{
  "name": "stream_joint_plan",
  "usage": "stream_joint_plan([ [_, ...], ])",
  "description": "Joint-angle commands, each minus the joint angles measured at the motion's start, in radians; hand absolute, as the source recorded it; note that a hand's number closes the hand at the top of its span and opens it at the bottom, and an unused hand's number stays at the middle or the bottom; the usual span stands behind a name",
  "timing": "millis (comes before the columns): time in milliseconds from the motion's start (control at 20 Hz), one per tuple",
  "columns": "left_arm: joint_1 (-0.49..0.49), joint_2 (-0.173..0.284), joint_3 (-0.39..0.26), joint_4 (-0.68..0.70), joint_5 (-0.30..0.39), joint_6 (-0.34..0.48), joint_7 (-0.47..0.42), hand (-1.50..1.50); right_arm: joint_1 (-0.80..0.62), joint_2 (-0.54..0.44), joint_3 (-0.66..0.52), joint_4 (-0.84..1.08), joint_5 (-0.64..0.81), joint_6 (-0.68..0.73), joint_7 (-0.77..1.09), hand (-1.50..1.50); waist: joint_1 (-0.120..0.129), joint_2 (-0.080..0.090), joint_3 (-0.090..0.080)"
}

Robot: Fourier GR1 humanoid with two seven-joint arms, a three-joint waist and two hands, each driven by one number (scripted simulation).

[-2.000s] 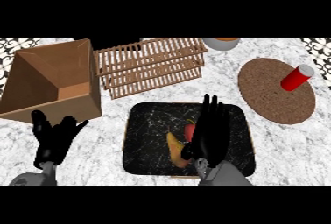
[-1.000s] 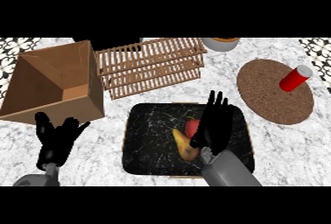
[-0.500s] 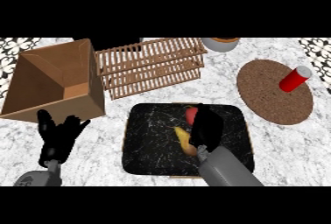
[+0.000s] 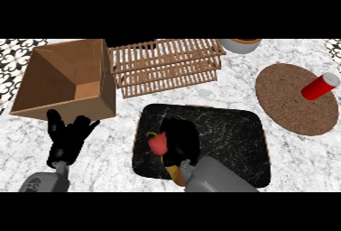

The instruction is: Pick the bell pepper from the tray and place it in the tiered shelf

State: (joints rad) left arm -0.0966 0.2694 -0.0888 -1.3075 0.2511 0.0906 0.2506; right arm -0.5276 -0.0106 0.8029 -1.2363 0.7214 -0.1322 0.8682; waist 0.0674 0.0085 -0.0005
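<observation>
The red bell pepper [image 4: 158,143] shows over the left part of the black marble tray [image 4: 233,135]. My right hand [image 4: 181,140] is curled round it from the right and hides much of it. Whether the pepper still touches the tray I cannot tell. The wooden slatted tiered shelf [image 4: 166,63] stands beyond the tray, towards the back of the counter. My left hand [image 4: 66,135] rests open at the lower left, fingers up, apart from everything.
An open cardboard box [image 4: 63,81] stands at the left, beside the shelf. A round cork mat [image 4: 293,103] at the right carries a red can [image 4: 320,85]. A bowl [image 4: 240,44] sits at the back. A yellow-orange item [image 4: 175,173] lies at the tray's near edge.
My right hand has closed on the pepper and moved it leftward from the tray's middle to its left part. The left hand has stayed put.
</observation>
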Motion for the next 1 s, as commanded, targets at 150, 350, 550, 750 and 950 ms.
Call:
stream_joint_plan([
  [150, -0.023, 0.003, 0.017, 0.019, 0.002, 0.001, 0.018, 0.00, -0.165, 0.010, 0.153, -0.175, -0.239, -0.050, -0.071, 1.50, -0.018, -0.006, 0.001],
  [350, 0.008, 0.024, 0.036, 0.012, 0.016, -0.018, 0.026, 0.00, -0.285, 0.011, 0.162, -0.340, -0.191, -0.116, 0.088, 1.50, -0.043, -0.015, 0.000],
  [550, 0.064, -0.008, 0.011, -0.021, -0.006, 0.003, 0.001, 0.00, -0.445, 0.011, 0.079, -0.397, -0.138, -0.105, 0.269, 1.50, -0.045, -0.018, 0.000],
  [750, 0.072, 0.028, 0.044, -0.040, 0.007, -0.010, 0.027, 0.00, -0.543, 0.010, -0.094, -0.481, -0.139, 0.065, 0.350, 1.50, -0.065, -0.018, 0.000],
  [950, 0.075, 0.028, 0.059, -0.006, 0.004, -0.031, -0.018, 0.00, -0.659, 0.010, -0.196, -0.454, -0.149, 0.113, 0.373, 1.50, -0.064, -0.015, 0.000],
])
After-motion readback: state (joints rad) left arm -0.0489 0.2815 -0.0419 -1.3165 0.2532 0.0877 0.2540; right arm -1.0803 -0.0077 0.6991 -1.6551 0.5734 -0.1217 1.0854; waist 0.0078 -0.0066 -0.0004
